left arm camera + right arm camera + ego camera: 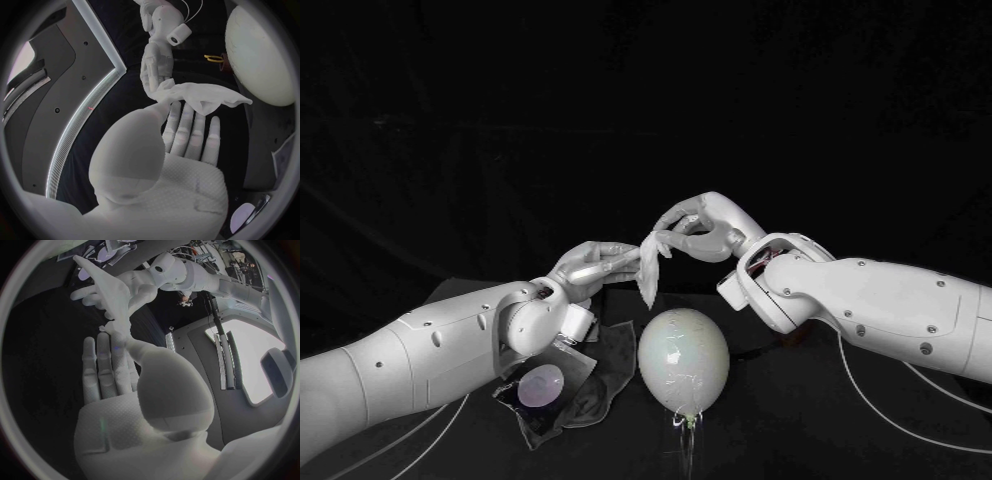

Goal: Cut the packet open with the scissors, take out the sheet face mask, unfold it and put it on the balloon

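Observation:
The white sheet mask (652, 262) hangs folded in the air between my two hands, above the far end of the balloon (682, 362). My left hand (596, 263) holds its lower side at the fingertips, and my right hand (702, 224) pinches its upper corner. In the left wrist view the mask (209, 97) lies across my left hand's fingertips (187, 132), and the right hand (155, 65) grips its end. In the right wrist view my right hand (109, 372) pinches the mask (107, 292), with the left hand (140, 282) behind it. The pale balloon (259, 55) lies on the black table.
The opened silvery packet (560, 392) with a purple oval lies crumpled on the table, left of the balloon and under my left forearm. White cables (923, 385) run across the table on both sides. A small yellow loop (214, 58) lies beside the balloon.

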